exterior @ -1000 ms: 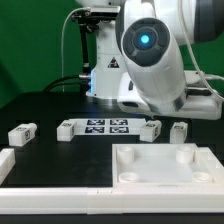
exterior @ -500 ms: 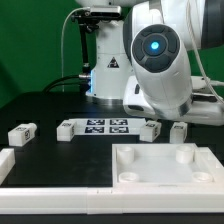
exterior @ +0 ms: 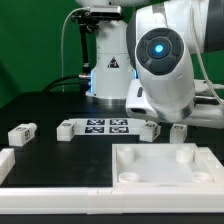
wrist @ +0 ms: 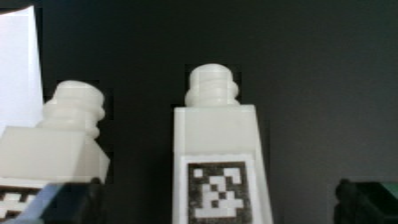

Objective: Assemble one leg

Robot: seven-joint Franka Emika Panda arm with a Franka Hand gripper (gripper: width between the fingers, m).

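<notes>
My end effector (wrist: 214, 198) hangs wide open astride the leg (wrist: 217, 130), which looks light, rigid and slick plastic, so I'd pinch its flat sides mid-body.

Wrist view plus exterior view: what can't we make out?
- Gripper: the robot arm hides it in the exterior view; the wrist view's edge cuts off all but dark fingertips.
- Small white block-like plastic leg with black-and-white tag: lower end cut off in the wrist view, tag blurred.
- Second white leg beside it: tag cropped.
</notes>
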